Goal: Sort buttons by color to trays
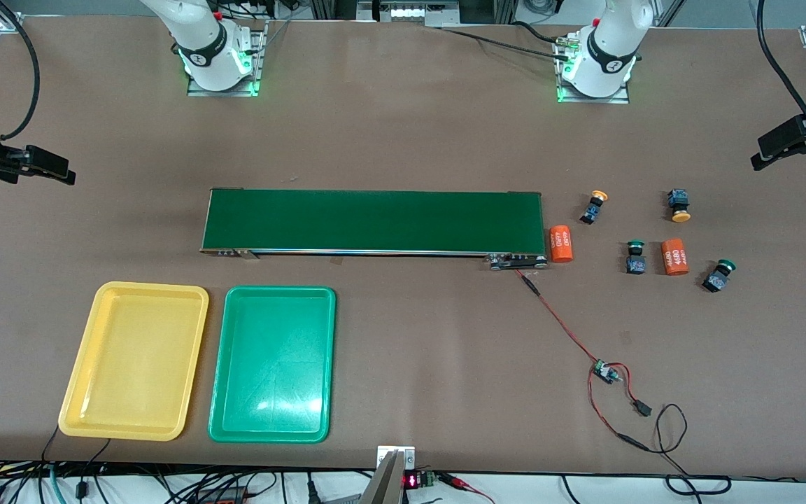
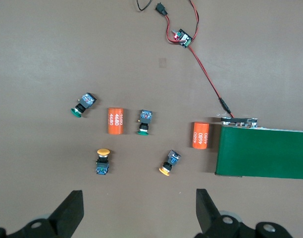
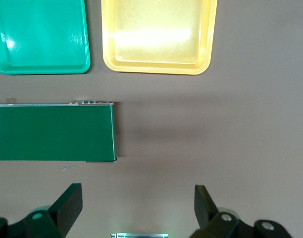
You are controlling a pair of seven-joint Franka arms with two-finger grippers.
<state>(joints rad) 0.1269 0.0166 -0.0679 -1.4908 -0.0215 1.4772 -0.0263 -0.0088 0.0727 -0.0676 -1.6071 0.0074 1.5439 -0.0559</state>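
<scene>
Front view cuts off both arms above their bases, claws seen. Trays: yellow tray (image 1: pixel 133 360), green tray (image 1: pixel 272 364) nearest camera, right arm's end. Four buttons (image 1: pixel 635 257) on tabletop (image 1: pixel 403 140), left arm's end. Wrist views: left claw (image 2: pixel 137 213) spread over buttons; right claw (image 3: pixel 137 208) spread over conveyor belt (image 3: pixel 52 132) end.

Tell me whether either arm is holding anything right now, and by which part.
Nothing is held. The left tool and the right tool both stand open and empty above the table.

Two white Franka arms raised high over the brown worktop, left claw (image 2: pixel 136 210) with black fingers spread wide, empty, right claw (image 3: pixel 136 208) likewise wide open, empty, both pointing straight down
</scene>
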